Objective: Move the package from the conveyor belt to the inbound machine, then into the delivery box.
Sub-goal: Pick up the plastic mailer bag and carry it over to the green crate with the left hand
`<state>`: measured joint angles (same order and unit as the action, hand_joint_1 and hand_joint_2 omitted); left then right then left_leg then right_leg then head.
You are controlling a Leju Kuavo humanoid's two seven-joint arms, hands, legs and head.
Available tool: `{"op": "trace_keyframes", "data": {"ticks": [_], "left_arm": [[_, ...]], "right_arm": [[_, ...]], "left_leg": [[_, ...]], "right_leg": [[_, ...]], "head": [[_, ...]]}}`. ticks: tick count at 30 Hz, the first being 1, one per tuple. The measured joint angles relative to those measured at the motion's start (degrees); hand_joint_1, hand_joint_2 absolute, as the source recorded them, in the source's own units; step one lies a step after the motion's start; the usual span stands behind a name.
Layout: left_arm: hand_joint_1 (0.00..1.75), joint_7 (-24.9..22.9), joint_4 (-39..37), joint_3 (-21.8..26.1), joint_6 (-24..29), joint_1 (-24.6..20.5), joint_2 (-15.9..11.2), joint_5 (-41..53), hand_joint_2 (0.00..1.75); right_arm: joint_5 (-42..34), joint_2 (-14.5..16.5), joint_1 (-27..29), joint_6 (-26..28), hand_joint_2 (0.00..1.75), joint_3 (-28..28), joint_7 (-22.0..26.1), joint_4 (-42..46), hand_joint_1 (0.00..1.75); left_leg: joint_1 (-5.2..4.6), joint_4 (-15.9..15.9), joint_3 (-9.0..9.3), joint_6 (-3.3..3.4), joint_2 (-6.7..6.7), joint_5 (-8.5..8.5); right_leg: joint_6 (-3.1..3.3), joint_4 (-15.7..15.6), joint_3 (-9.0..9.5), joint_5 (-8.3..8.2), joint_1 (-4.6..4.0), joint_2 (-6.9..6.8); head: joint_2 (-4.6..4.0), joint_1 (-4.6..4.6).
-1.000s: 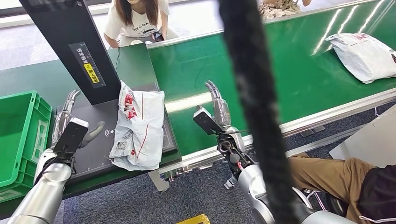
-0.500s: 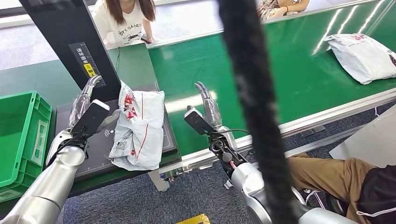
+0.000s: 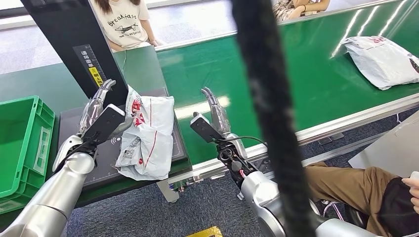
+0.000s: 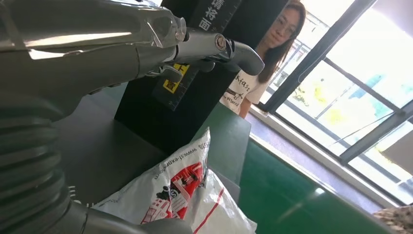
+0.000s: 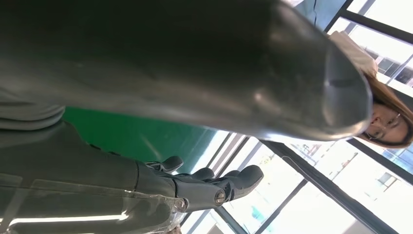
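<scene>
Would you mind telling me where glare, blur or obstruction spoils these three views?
Head view: a blurred dark cable crosses the frame, and light streaks glare on the conveyor belt. Left wrist view: the windows are overexposed, while the package stays readable. Right wrist view: the right hand is backlit, with its thumb looming out of focus.

- The package (image 3: pixel 147 137) lies on the inbound machine (image 3: pixel 101 163), between the left hand (image 3: pixel 99 112) and the right hand (image 3: pixel 213 112).
- The delivery box (image 3: pixel 22 143) stands left of the machine.
- The conveyor belt (image 3: pixel 306 84) runs to its right, carrying a second package (image 3: pixel 383 60) at the far end.
</scene>
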<state>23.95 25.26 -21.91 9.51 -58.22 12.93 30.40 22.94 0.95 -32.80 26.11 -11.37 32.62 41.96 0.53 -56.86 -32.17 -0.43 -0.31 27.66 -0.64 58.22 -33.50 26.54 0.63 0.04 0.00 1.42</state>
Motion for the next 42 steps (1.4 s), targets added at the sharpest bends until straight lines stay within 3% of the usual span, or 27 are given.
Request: {"op": "trace_keyframes", "data": {"ticks": [5, 11, 15, 28, 42], "left_arm": [[0.00, -2.7, -0.9, -1.0, -2.2, -0.7, 0.5, 2.1, 1.75], [0.00, -9.8, -3.8, -4.5, -11.0, -1.7, -0.3, 8.6, 1.75], [0.00, -11.5, -5.3, -6.2, -15.1, -1.9, -1.4, 9.7, 1.75], [0.00, -11.5, -6.8, -6.4, -20.2, -2.0, -4.0, 7.6, 1.75], [0.00, -8.3, -7.3, -4.5, -19.2, 2.0, -4.1, 4.2, 1.75]], "right_arm": [[0.0, 0.8, -1.4, -0.5, 0.00, -0.2, -0.1, -1.1, 0.00], [-0.2, 1.4, -1.7, -0.5, 0.00, -0.3, -0.2, -2.1, 0.00], [-0.5, 1.4, -1.7, -0.9, 0.00, -0.2, -0.2, -2.5, 0.00], [-2.0, 1.8, -4.2, -2.0, 0.00, -0.3, 1.0, -5.2, 0.00], [-3.4, 2.3, -2.9, -1.5, 0.00, -0.3, 1.4, -5.7, 0.00]], "left_leg": [[0.00, 0.0, 0.00, 0.00, 0.00, 0.00], [0.00, 0.0, 0.00, 0.00, 0.01, 0.00], [0.00, 0.0, 0.00, 0.00, 0.01, 0.00], [0.00, 0.0, -0.01, 0.00, 0.00, -0.01], [0.00, 0.0, 0.00, 0.00, 0.00, 0.00]], "right_leg": [[0.00, 0.0, 0.00, 0.00, 0.00, 0.00], [0.00, 0.0, 0.00, 0.00, -0.01, 0.00], [0.00, 0.0, 0.00, 0.00, -0.01, 0.00], [0.00, 0.0, 0.00, 0.00, -0.01, 0.00], [0.00, 0.0, -0.01, 0.00, -0.01, 0.00]], "head": [[0.00, 0.00], [0.00, 0.00], [0.00, 0.00], [0.00, 0.00], [0.00, 0.00]]}}
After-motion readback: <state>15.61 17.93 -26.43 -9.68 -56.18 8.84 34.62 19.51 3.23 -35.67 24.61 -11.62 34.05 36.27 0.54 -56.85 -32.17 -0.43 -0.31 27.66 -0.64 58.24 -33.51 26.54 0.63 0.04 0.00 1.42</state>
